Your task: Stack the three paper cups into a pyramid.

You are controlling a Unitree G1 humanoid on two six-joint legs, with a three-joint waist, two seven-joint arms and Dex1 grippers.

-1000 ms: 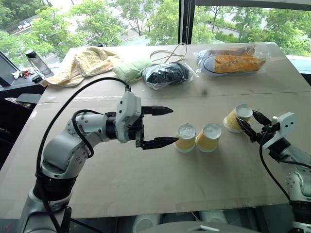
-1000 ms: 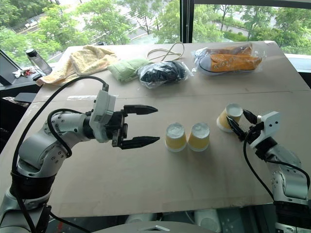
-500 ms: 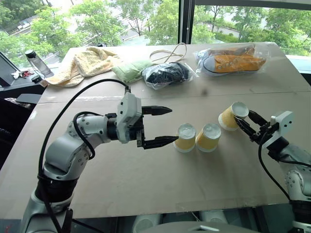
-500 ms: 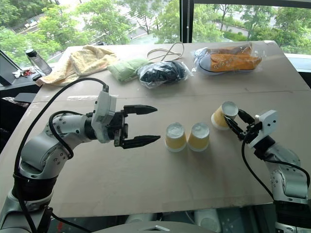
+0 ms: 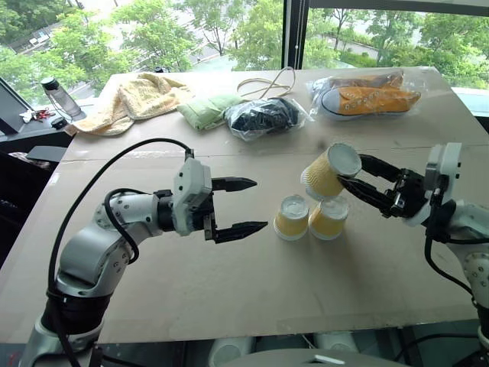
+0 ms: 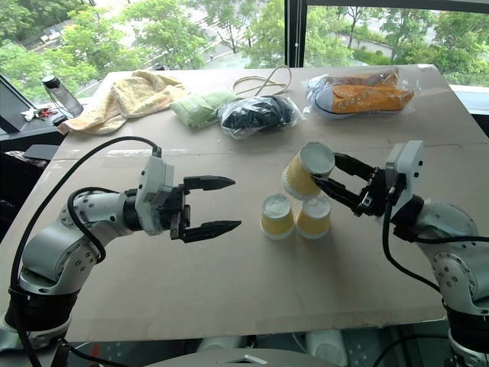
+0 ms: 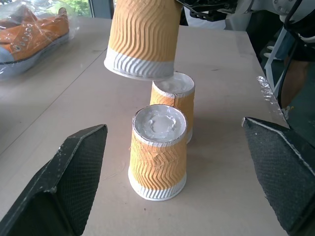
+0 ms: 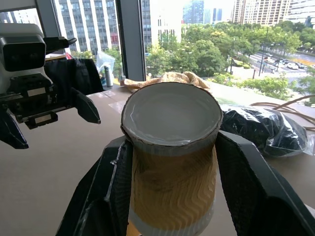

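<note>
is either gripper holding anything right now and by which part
The right gripper holds one paper cup by its ribbed sides, tilted above the two standing cups. The left gripper is open, holding nothing.

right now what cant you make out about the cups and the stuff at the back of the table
- Held cup: its open mouth faces away in the head views; the right gripper hides its sides in the right wrist view.
- Right-hand base cup: partly behind the held cup.
- Black bag: contents unreadable.
- Bottle: label too small.

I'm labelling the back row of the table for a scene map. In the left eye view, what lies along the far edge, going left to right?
Clear water bottle with black cap → pale yellow towel → light green folded cloth → black item in a clear plastic bag → orange sneakers in a clear plastic bag.
</note>
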